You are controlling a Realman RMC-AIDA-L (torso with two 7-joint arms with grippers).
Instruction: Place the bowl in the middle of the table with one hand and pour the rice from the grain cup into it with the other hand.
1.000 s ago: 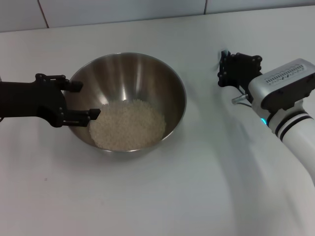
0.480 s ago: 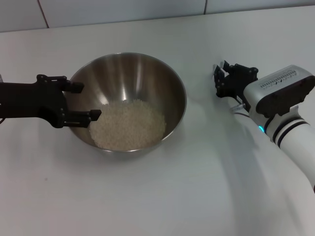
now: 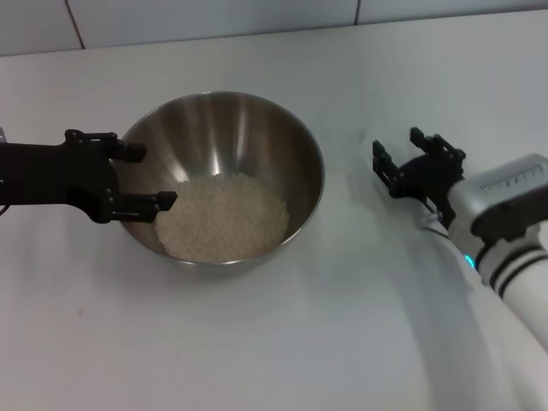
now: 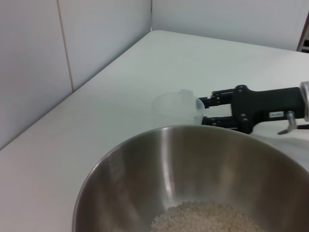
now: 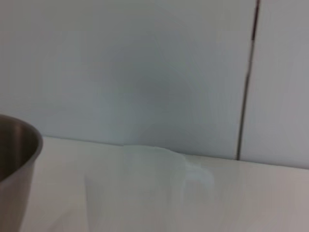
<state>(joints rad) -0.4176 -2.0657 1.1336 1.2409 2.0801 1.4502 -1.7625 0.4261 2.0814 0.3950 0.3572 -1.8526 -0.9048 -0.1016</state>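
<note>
The steel bowl (image 3: 244, 137) stands mid-table with the rice (image 3: 223, 218) heaped in its bottom; both also show in the left wrist view, the bowl (image 4: 169, 164) and the rice (image 4: 207, 220). My left gripper (image 3: 154, 175) is open at the bowl's left rim, fingertips reaching over the edge. The clear grain cup (image 4: 176, 108) stands upright and empty on the table to the right of the bowl, and it shows in the right wrist view (image 5: 154, 188). My right gripper (image 3: 398, 145) is open just in front of the cup, its fingertips (image 4: 212, 100) at the cup's side.
The white table (image 3: 282, 342) runs back to a tiled wall (image 3: 214, 17). The bowl's rim (image 5: 14, 140) shows at the edge of the right wrist view. My right arm (image 3: 505, 231) comes in from the front right.
My right gripper has moved down and back toward the front right, and its fingers have opened off the cup. The left gripper and the bowl have not moved.
</note>
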